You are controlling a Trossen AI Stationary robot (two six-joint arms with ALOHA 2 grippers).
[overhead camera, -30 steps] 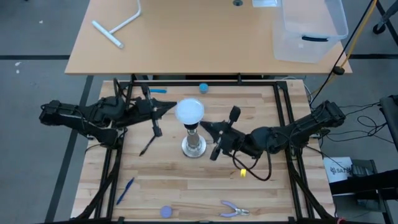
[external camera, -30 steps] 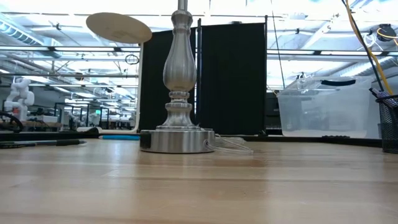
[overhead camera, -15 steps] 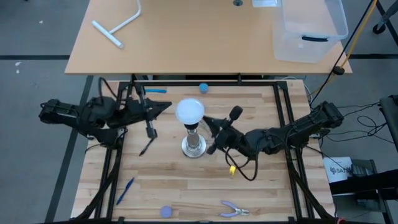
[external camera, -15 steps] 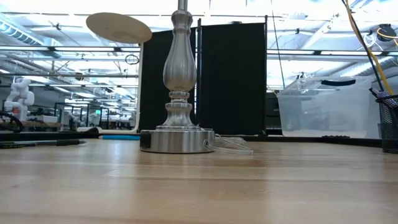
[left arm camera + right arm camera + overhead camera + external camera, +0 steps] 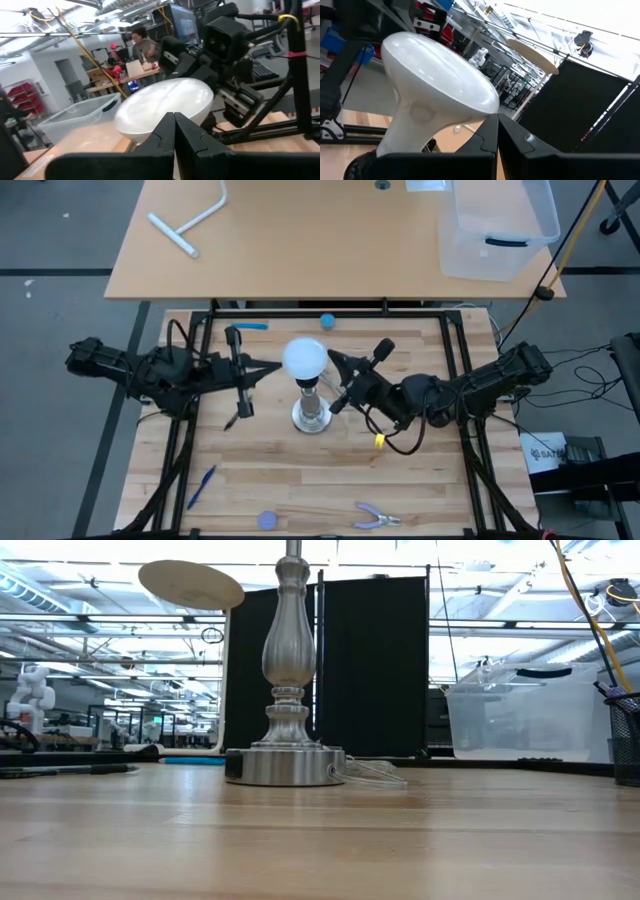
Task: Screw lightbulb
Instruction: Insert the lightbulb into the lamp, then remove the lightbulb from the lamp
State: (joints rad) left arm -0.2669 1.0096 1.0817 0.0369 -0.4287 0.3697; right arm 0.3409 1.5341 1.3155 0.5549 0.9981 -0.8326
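I have the lightbulb (image 5: 305, 358) in the centre of the high view, sitting on top of the lamp stand (image 5: 312, 415). The left gripper (image 5: 268, 367) is just to its left and the right gripper (image 5: 335, 361) just to its right; neither looks to be touching the globe. In both wrist views my fingertips are pressed together with nothing between them, so both pincers are closed and empty.

My worry from here is the stand: if I push on the globe from one side with closed fingers, the tall stand could tip or slide on the table (image 5: 420, 490), since neither gripper is bracing it. A glancing touch could also cock the bulb in the socket and cross the thread.

The bulb is white and frosted, a broad rounded globe tapering to a narrow neck, smooth and glossy in the right wrist view (image 5: 440, 95). I cannot quite tell from these views how deeply the neck is seated, as the socket is hidden under the globe from above and cut off at the top of the low view
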